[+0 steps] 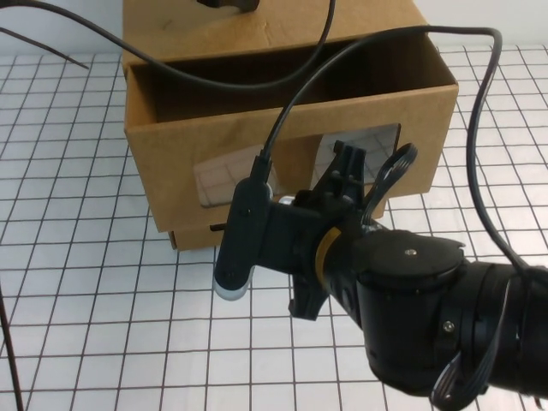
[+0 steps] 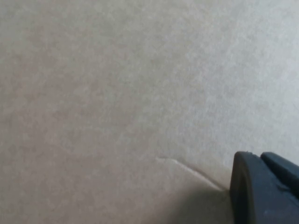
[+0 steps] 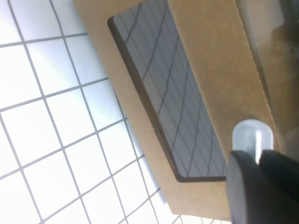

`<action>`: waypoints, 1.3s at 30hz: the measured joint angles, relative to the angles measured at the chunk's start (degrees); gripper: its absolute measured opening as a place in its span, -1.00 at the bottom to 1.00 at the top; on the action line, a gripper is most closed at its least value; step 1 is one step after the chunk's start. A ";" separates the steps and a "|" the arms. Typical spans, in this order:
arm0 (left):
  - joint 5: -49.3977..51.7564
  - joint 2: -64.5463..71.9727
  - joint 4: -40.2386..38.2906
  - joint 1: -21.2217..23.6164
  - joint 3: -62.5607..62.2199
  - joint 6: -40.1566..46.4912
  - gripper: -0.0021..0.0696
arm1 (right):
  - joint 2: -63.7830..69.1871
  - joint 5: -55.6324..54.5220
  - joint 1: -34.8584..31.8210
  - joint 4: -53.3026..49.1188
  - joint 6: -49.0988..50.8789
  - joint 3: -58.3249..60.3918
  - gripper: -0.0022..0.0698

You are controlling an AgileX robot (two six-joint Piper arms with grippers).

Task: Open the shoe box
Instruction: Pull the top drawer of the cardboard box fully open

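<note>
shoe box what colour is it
Shoe box: plain brown cardboard, clearest in the high view. Right gripper at its near wall, left gripper close against cardboard.

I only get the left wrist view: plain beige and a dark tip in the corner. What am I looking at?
Observer: A cardboard shoe box; the left gripper is against its top panel.
Operator: Is the box open?
Observer: Partly: a dark gap shows between top panel and front wall.
Operator: Where's the other arm?
Observer: The right gripper, shut, is at the front wall beside a clear window.
</note>
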 joint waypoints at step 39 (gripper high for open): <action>-0.49 1.32 0.82 -0.46 0.00 0.04 -0.95 | -1.12 6.24 2.87 4.42 -0.82 -0.44 -0.56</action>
